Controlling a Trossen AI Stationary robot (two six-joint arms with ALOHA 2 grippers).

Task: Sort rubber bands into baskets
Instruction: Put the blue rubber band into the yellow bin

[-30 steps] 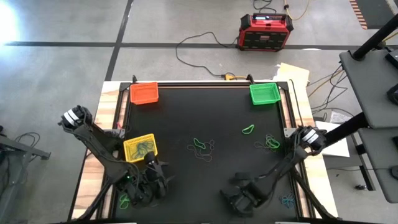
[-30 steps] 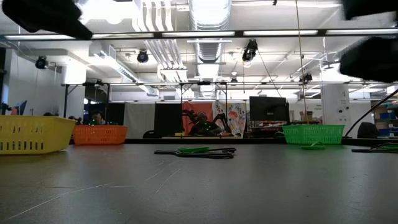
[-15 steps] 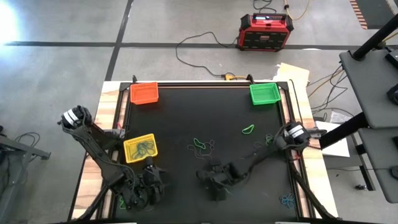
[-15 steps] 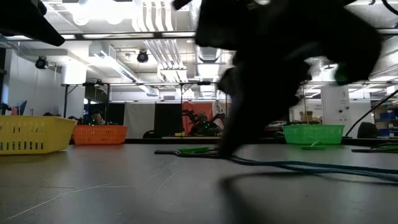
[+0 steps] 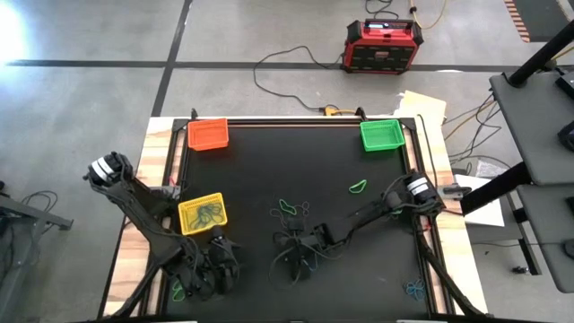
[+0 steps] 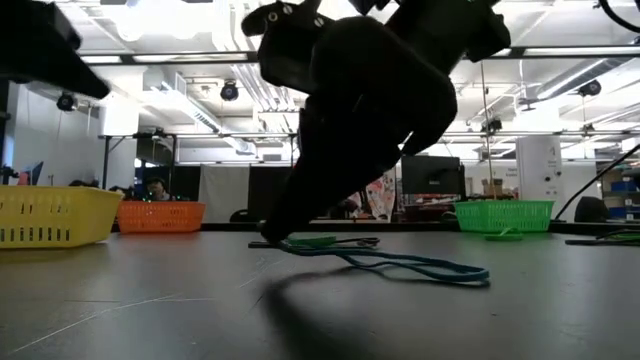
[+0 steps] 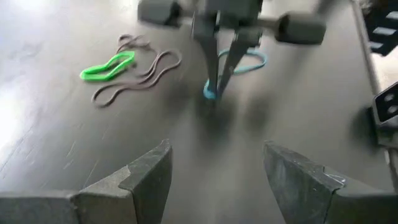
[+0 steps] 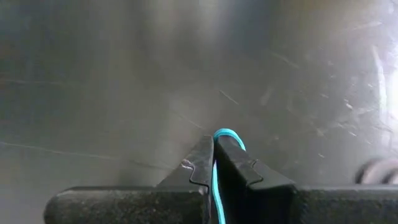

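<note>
Beyond my black table (image 5: pixel 269 170) I see grey concrete floor (image 5: pixel 90 99) with dark tape lines, a red-and-black box (image 5: pixel 383 45) trailing cables, and bright ceiling strip lights (image 6: pixel 200 52).

left gripper (image 5: pixel 215 260): open, low near front edge | right gripper (image 5: pixel 291 256): closed, tips down mid-table

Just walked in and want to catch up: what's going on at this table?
A two-armed robot is sorting rubber bands into baskets. The right claw is shut on a blue rubber band near the table's middle, the band trailing on the black table. The left claw waits open near the yellow basket, which holds dark bands. The orange basket and green basket sit at the far corners.
</note>
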